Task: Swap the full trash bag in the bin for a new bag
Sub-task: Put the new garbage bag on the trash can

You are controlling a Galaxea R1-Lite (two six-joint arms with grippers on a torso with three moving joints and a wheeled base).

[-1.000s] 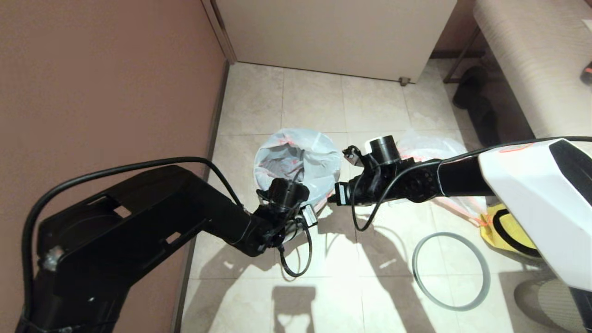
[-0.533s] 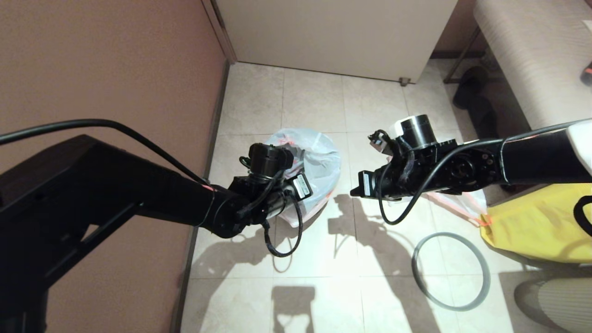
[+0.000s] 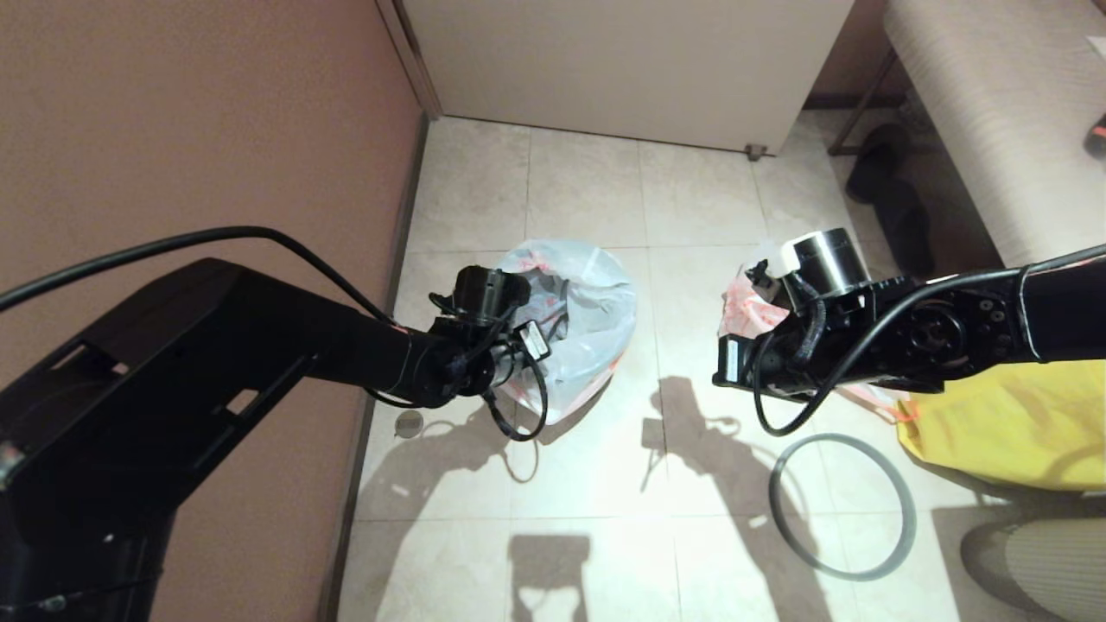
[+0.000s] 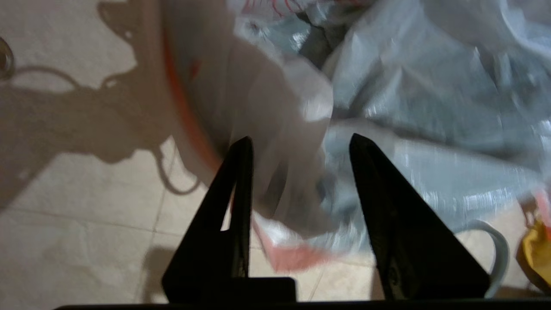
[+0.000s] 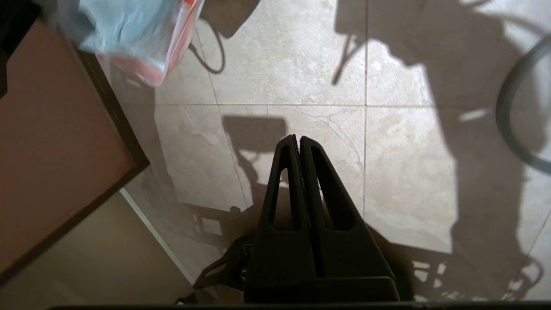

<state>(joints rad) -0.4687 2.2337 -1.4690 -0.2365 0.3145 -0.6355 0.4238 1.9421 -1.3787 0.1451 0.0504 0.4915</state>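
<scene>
The new bag (image 3: 579,302), thin translucent white with a pink-red hem, is draped over the bin, which shows only as a dark patch (image 4: 316,41) inside the film. My left gripper (image 4: 299,140) is at the bin's near-left edge. Its jaws stand apart, and the bag's hem (image 4: 292,258) hangs loose between them. My right gripper (image 5: 297,137) is shut on nothing above bare floor tiles, to the right of the bin. The full trash bag (image 3: 745,304) lies behind my right arm, mostly hidden. The grey hoop (image 3: 842,505) lies flat on the floor at the near right.
A brown wall (image 3: 216,130) runs close along the left of the bin. A pale door (image 3: 622,60) stands behind it. A yellow fabric bag (image 3: 994,423) sits at the right beside the hoop, with a bed (image 3: 994,104) beyond. A small round disc (image 3: 409,423) lies near the wall.
My left jaws have opened and let go of the bag's hem, and the left arm has shifted. My right arm has swung right, away from the bin, still shut.
</scene>
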